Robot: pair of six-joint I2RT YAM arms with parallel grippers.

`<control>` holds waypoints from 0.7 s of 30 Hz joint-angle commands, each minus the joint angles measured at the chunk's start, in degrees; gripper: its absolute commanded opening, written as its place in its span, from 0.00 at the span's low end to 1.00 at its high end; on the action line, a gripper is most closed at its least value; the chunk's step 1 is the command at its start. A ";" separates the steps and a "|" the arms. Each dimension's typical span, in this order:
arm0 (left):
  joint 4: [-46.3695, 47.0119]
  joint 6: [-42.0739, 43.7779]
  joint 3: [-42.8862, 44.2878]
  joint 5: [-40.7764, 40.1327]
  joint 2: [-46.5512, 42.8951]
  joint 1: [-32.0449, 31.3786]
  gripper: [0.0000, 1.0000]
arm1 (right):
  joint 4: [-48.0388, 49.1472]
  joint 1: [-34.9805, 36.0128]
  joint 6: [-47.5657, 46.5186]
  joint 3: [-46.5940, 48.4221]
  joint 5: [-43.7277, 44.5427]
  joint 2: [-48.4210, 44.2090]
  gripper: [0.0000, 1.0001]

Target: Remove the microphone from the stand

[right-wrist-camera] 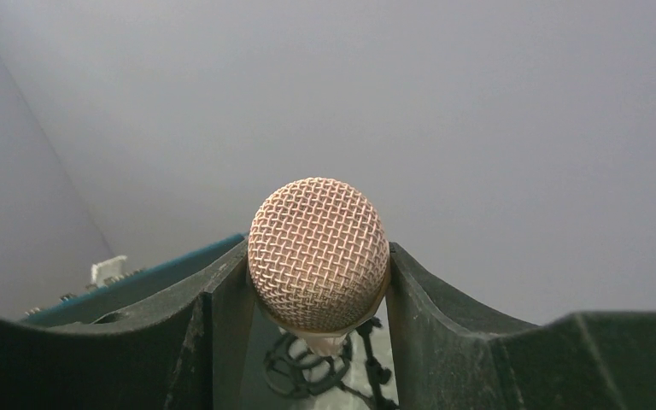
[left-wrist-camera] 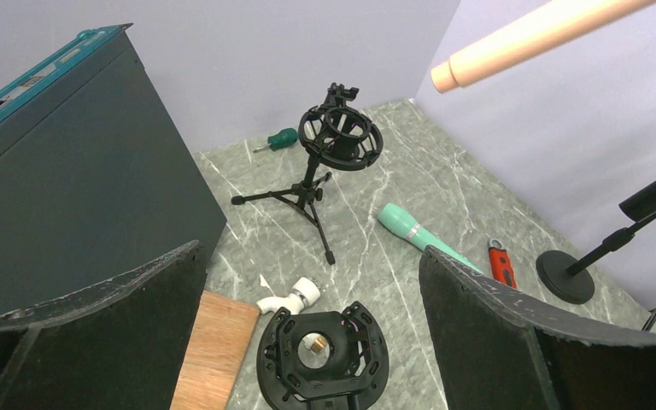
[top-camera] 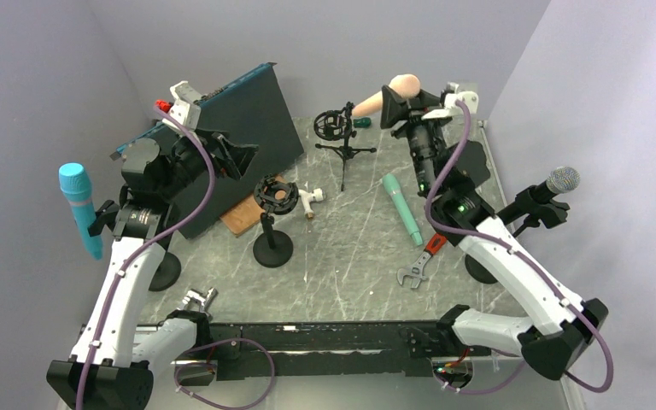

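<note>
On the left, the left hand hangs released, fingers spread, above the round-base mount and well apart from the task's thing. Toward the middle-back of the worktop stands the tripod stand. Its black shock mount shows an empty ring in the left wrist view.

Right of it, the microphone is up in the air, clenched just behind its head by the right hand, so only 1 arm has it. Its long axis slants from the head, high and to the right, down and leftward toward the mount. The tail end sits above and right of the ring, apart from it. I judge it free of the cradle, so the coming move is likely a carry away from the stand, tail kept clear of the ring.

The microphone is a peach-coloured tapering handle with a round mesh head of the same tint. No cable shows.
</note>
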 commanded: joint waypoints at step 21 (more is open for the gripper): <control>2.28 -3.71 1.07 3.37 -0.25 0.22 0.97 | -74.08 -0.17 10.13 7.14 14.57 2.48 0.00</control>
